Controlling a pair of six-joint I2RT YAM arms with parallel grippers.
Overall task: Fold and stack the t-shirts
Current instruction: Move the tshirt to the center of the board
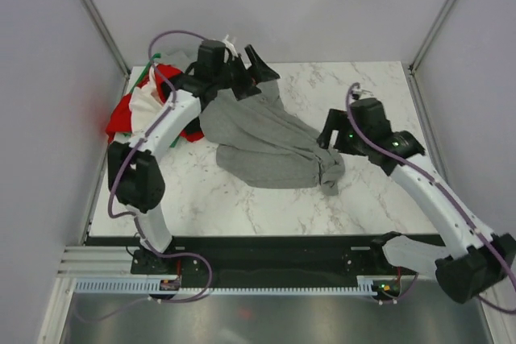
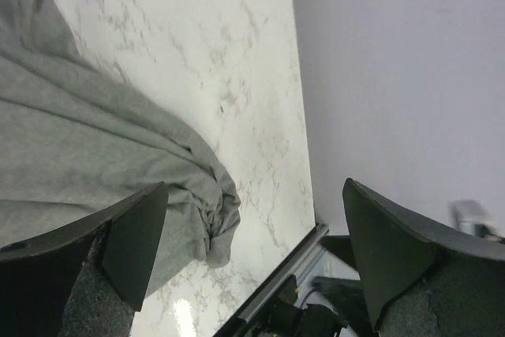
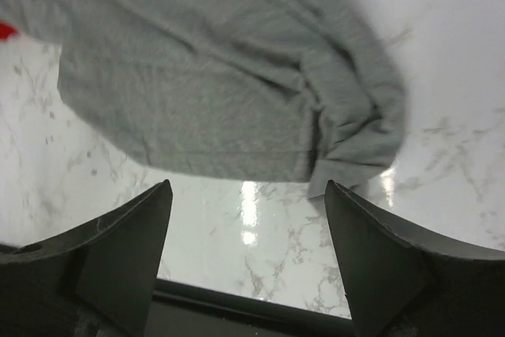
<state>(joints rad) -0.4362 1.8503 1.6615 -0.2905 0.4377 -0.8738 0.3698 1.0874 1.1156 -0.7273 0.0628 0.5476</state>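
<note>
Viewing from overhead, found the grey t-shirt crumpled mid-counter, running from 11 toward 4 o'clock, not yet folded; red and white t-shirts heaped at 10 o'clock, probably kept out of the working space.

Left wrist: saw the left pincer spread wide and empty, grey t-shirt bunched at 8 o'clock.

Right wrist: saw the right pincer open and empty, hovering over the shirt's bundled end at 12 o'clock, likely lining up a grasp for spreading.
</note>
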